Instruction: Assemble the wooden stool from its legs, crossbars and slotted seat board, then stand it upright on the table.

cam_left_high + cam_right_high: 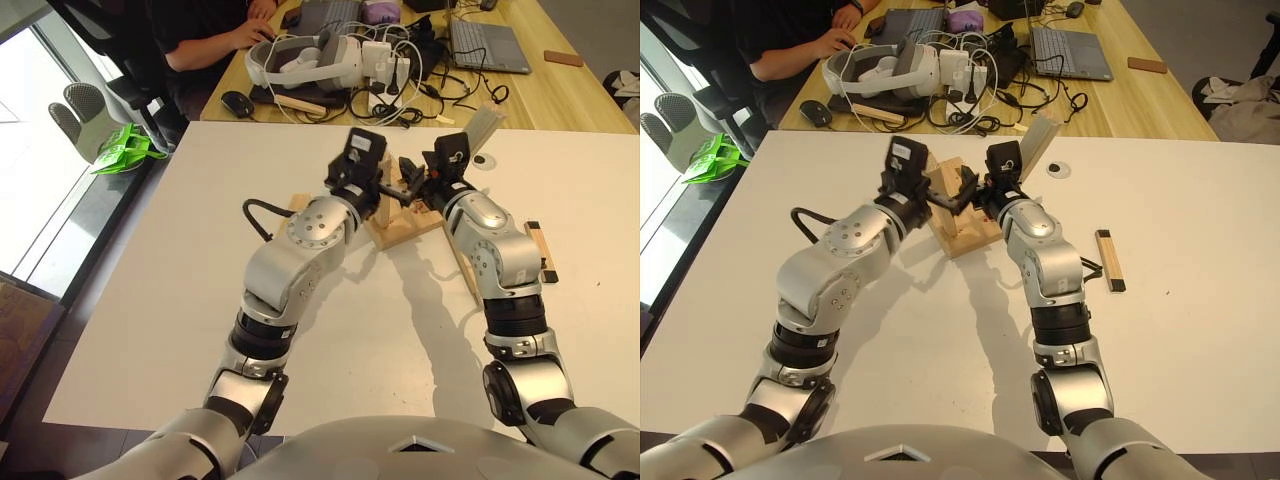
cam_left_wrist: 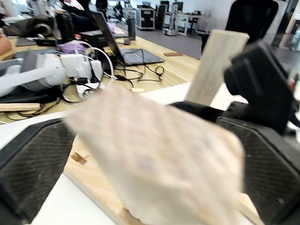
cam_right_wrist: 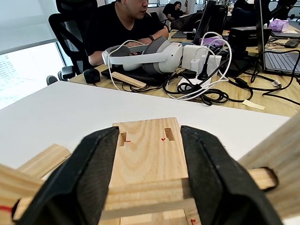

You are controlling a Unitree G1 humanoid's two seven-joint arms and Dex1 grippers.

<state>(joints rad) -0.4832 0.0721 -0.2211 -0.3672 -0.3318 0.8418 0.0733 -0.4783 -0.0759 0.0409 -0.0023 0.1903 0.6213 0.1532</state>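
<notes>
The slotted seat board point(image 1: 405, 228) lies flat on the white table point(image 1: 180, 290), and both grippers meet just above it. My left gripper point(image 2: 150, 154) is shut on a pale wooden piece point(image 2: 159, 159) wedged between its pads. My right gripper point(image 3: 150, 173) stands open above the seat board point(image 3: 145, 150), whose two slots show between its fingers point(image 3: 98, 178). A crossbar point(image 3: 145, 197) runs across beneath those fingers. A pale leg point(image 1: 482, 125) sticks up beside the right wrist. One loose crossbar point(image 1: 1108, 260) lies on the table, right of the right arm.
Behind the white table stands a wooden desk point(image 1: 560, 100) with a headset point(image 1: 300, 60), tangled cables point(image 1: 400, 70), a laptop point(image 1: 485, 45) and a mouse point(image 1: 238, 102). A small round white disc point(image 1: 1057, 169) lies near the table's far edge.
</notes>
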